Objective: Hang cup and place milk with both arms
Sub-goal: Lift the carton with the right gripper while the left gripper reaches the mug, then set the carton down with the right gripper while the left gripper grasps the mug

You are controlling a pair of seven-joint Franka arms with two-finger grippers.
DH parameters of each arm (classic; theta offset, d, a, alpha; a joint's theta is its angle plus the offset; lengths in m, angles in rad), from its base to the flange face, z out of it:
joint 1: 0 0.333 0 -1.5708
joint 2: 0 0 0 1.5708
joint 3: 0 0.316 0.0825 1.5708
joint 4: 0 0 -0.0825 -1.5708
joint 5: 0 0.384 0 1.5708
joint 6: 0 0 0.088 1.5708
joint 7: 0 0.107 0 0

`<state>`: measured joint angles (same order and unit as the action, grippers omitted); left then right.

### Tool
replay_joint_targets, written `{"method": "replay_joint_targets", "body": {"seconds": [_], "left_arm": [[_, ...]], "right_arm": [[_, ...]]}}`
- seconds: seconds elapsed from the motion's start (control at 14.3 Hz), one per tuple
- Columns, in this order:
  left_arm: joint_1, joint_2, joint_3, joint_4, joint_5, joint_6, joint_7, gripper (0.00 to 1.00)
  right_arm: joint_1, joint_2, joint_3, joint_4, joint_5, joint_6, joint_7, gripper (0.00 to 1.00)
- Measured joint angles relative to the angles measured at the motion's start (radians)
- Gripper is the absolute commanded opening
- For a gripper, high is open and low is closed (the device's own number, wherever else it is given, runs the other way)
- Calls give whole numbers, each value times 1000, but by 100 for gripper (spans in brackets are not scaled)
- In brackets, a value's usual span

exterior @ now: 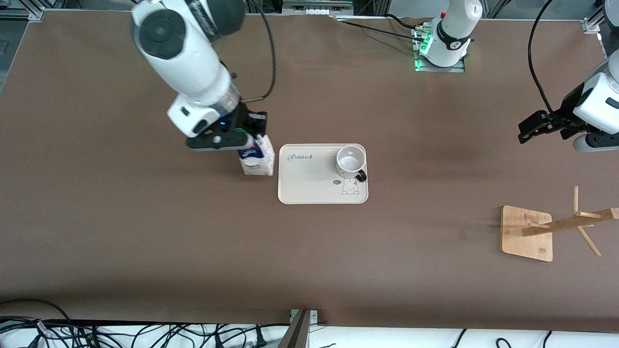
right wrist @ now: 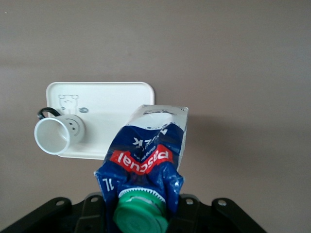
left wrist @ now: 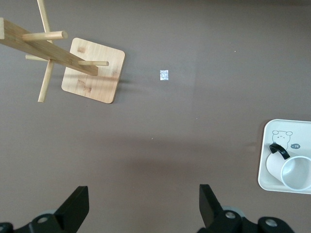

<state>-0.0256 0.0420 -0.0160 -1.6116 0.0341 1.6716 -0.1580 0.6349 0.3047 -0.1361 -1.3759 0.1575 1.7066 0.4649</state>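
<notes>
The right arm (exterior: 186, 58) reaches down from its base toward the middle of the worktop (exterior: 145, 241), wrist bent over. Its right gripper (exterior: 244, 140) points down with jaws clamped on the top of the milk (exterior: 256, 159), pinching the carton near its cap. The left arm (exterior: 597, 104) waits at its own end of the worktop, held up in the air. The left gripper (left wrist: 141, 204) hangs there with jaws spread wide, holding nothing.

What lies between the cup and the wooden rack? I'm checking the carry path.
Mostly bare brown table: past the tray's rim, the front view shows nothing standing between the cup and the wooden rack. The left wrist view shows only a small pale scrap there.
</notes>
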Motion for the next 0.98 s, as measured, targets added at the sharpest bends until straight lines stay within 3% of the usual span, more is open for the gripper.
{"method": "replay_joint_targets", "body": {"seconds": [0.21, 0.63, 0.98], "left_arm": [[0, 3, -45, 0, 0, 0, -71, 100], [-13, 82, -193, -11, -24, 100, -319, 100], [-115, 197, -224, -23, -35, 225, -482, 100]], "right_arm": [[-12, -12, -82, 58, 0, -95, -111, 34], [-104, -5, -141, 65, 0, -152, -275, 34], [-115, -5, -310, 67, 0, -288, -372, 34]]}}
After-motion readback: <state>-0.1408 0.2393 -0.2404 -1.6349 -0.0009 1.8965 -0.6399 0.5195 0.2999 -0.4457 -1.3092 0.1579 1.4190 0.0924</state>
